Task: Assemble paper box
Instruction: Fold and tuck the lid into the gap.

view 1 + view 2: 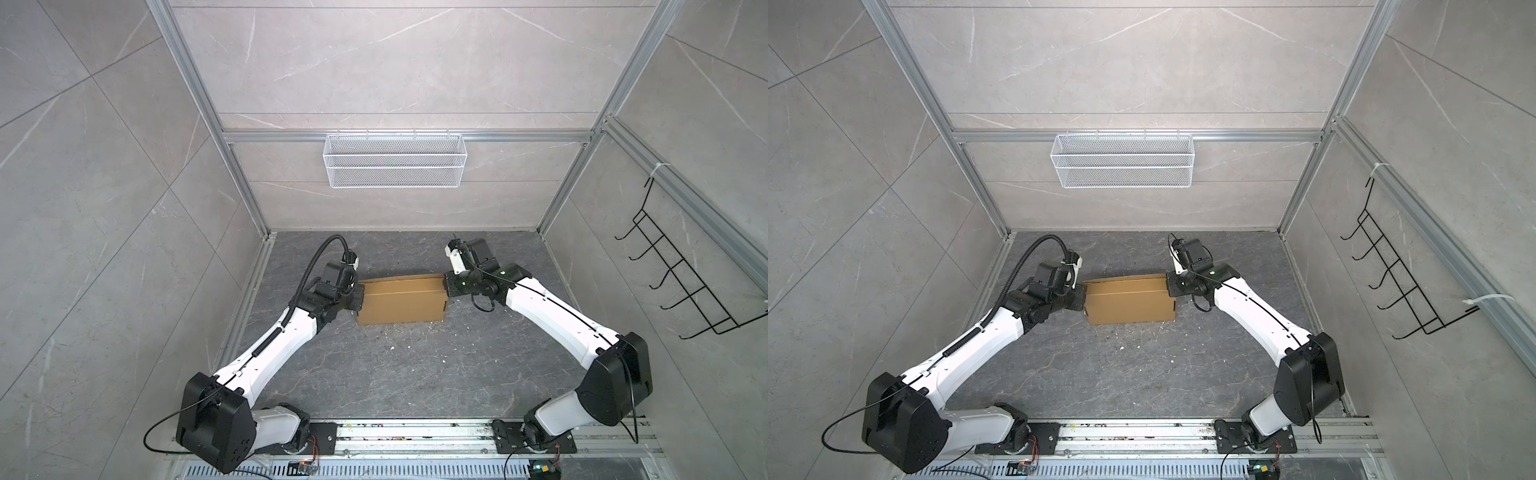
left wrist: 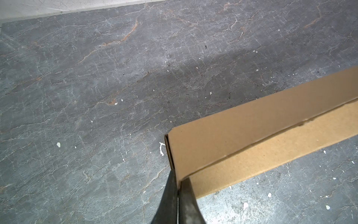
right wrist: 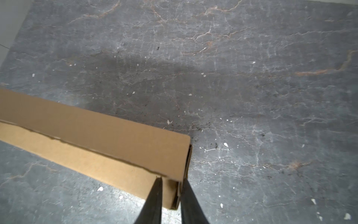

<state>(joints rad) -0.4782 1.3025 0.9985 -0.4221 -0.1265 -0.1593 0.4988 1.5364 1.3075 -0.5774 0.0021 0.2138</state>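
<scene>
The paper box (image 1: 401, 305) (image 1: 1129, 301), a closed brown cardboard mailer, lies on the dark stone table between the two arms. At its left end my left gripper (image 1: 356, 300) (image 1: 1080, 297) is shut. In the left wrist view the left gripper (image 2: 177, 180) pinches a thin corner edge of the paper box (image 2: 261, 135). My right gripper (image 1: 446, 291) (image 1: 1170, 286) is at the right end. In the right wrist view the right gripper (image 3: 171, 180) straddles the end wall of the paper box (image 3: 96, 139), one finger on each side, still part open.
A white wire mesh basket (image 1: 395, 160) hangs on the back wall. A black wire rack (image 1: 685, 270) hangs on the right wall. Aluminium frame posts stand at the table's back corners. Small white flecks (image 1: 390, 348) lie scattered on the table in front of the box.
</scene>
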